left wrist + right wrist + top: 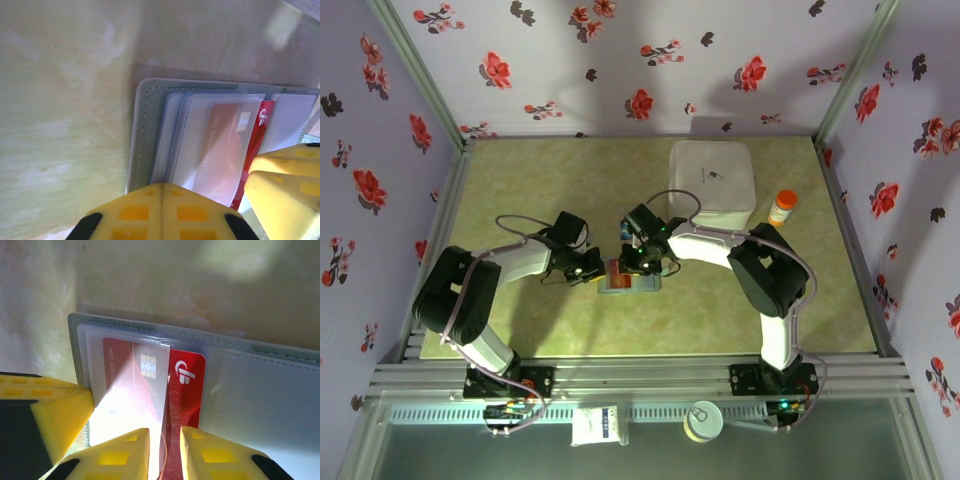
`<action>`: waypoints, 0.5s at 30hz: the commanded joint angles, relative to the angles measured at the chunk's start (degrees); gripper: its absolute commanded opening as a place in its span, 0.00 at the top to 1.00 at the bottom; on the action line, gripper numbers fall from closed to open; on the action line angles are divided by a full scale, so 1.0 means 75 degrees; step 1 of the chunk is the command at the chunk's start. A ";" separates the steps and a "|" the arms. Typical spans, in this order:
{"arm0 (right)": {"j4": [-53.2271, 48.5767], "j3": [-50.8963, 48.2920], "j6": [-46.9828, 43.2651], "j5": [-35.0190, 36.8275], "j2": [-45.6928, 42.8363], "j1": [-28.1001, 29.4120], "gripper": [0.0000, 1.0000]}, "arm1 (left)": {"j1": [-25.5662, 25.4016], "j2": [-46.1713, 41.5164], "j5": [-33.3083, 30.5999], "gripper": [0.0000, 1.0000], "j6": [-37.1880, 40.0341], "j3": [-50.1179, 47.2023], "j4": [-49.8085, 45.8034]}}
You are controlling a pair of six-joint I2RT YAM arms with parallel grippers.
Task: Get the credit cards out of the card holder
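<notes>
The card holder (628, 281) lies open and flat on the table between both arms; its grey stitched edge (142, 135) and clear inner sleeves show. A red credit card (186, 385) sticks sideways, partly out of a clear sleeve (127, 390). My left gripper (162, 187) is shut with nothing between its jaws, its tips down on the holder's near left edge. My right gripper (165, 440) stands with its jaws a narrow gap apart, straddling the sleeve's edge and the red card's near end. Whether they pinch the card is unclear. One right finger (280, 180) shows beside the left gripper.
A big white square box (712, 180) stands at the back right, with an orange-capped bottle (782, 207) beside it. Flowered walls close in the table on three sides. A white packet (598, 425) and a round tin (703, 420) lie below the front rail.
</notes>
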 commanded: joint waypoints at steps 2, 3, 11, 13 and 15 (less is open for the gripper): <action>-0.0153 0.0123 -0.0148 0.0050 -0.0034 0.0065 0.76 | 0.0075 -0.0142 -0.0070 0.97 0.0118 -0.0076 -0.0255; -0.0130 0.0096 -0.0119 0.0042 -0.0083 0.0065 0.76 | 0.0069 -0.0208 -0.0068 0.97 0.0124 -0.0039 -0.0303; -0.0066 -0.0036 -0.0071 0.0141 -0.0464 0.0064 0.76 | 0.0061 -0.0661 -0.0043 0.97 0.0050 0.0246 -0.0619; -0.0012 -0.0103 -0.0047 0.0159 -0.0546 0.0044 0.76 | 0.0021 -0.0706 0.0032 0.97 -0.0003 0.0291 -0.0619; 0.0100 -0.0187 0.0021 0.0158 -0.0628 0.0035 0.76 | -0.0098 -0.0694 0.0082 0.97 -0.0062 0.0361 -0.0614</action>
